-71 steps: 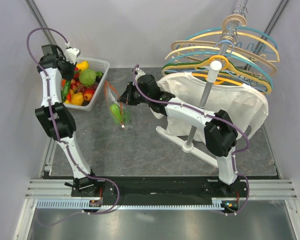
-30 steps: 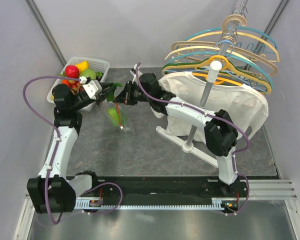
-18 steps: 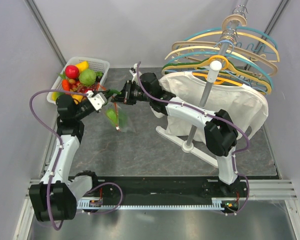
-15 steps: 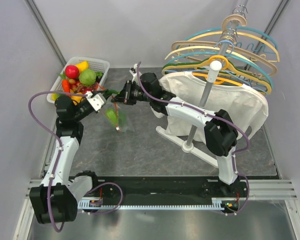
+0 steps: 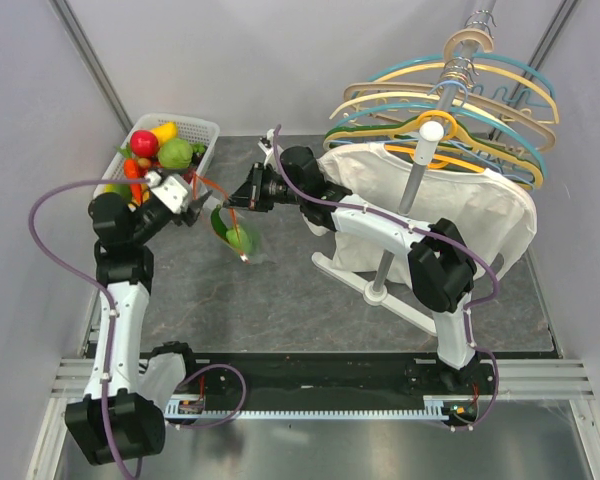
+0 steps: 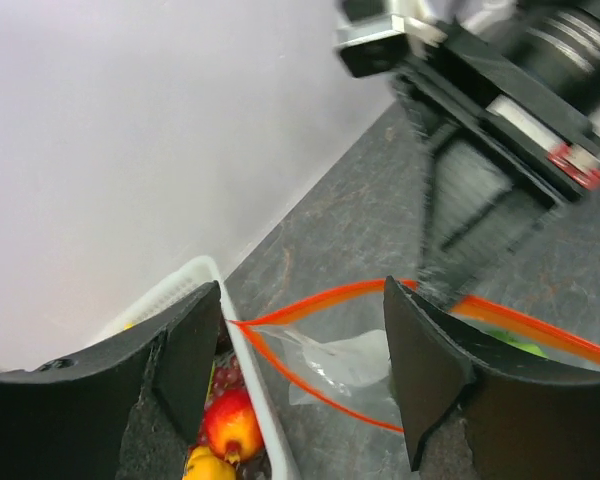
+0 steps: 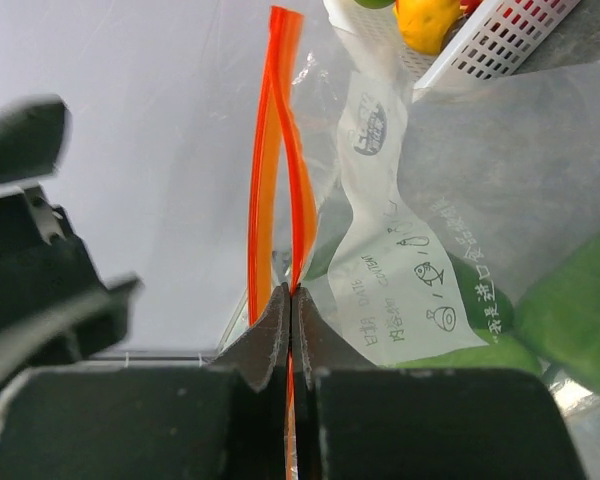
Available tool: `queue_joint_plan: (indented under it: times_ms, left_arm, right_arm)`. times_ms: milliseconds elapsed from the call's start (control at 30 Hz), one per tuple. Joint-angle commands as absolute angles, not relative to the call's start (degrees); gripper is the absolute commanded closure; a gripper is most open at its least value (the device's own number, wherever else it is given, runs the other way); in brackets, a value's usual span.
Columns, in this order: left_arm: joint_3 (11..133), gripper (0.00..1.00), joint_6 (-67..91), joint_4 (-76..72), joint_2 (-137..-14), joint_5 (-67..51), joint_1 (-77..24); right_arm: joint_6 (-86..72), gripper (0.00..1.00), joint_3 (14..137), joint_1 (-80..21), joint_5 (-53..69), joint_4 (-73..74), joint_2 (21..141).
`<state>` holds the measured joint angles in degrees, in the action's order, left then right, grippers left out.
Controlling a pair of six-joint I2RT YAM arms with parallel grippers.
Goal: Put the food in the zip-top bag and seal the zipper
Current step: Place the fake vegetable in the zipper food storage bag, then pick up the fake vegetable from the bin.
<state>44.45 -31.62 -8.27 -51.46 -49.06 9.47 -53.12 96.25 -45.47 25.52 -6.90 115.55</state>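
The zip-top bag (image 5: 236, 233) hangs from my right gripper (image 5: 243, 196), which is shut on its red-orange zipper (image 7: 265, 150). The bag's mouth gapes open toward my left gripper (image 5: 185, 196). That gripper is open and empty, just left of the mouth, and its fingers (image 6: 192, 350) frame the zipper (image 6: 320, 297). An elongated green piece (image 5: 220, 221) and a rounder green piece (image 5: 241, 239) lie inside the bag (image 7: 430, 250). More food, red (image 5: 145, 143), green (image 5: 175, 153) and yellow (image 5: 165, 131), sits in the white basket (image 5: 204, 131).
The basket's rim (image 6: 252, 372) lies right under my left gripper, with a red fruit (image 6: 230, 425) inside. A rack of coloured hangers (image 5: 450, 100) with a white garment (image 5: 460, 215) stands at the right, its base (image 5: 380, 292) on the table.
My left gripper carried the elongated green piece from the basket to the bag's mouth, let it go, and drew back to the left. The piece now lies in the bag.
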Motion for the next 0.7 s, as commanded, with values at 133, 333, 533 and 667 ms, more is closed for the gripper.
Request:
queue_joint_plan:
  times_ms: [133, 333, 533, 667]
  left_arm:
    - [75.07, 0.25, -10.63, 14.55, -70.20, -35.97, 16.17]
    - [92.08, 0.26, -16.52, 33.72, -85.50, -27.08, 17.40]
    - [103.60, 0.31, -11.60, 41.29, -98.60, -20.67, 22.67]
    - [116.51, 0.39, -10.81, 48.83, -113.51, -18.02, 23.47]
  right_arm:
    - [-49.83, 1.00, 96.15, -45.18, 24.61, -7.82, 112.76]
    - [-48.34, 1.00, 96.85, -45.35, 22.24, -5.98, 113.73]
    - [-48.07, 1.00, 98.26, -45.26, 20.92, -5.01, 115.22]
    - [-48.16, 1.00, 97.65, -45.35, 21.44, -5.19, 115.49]
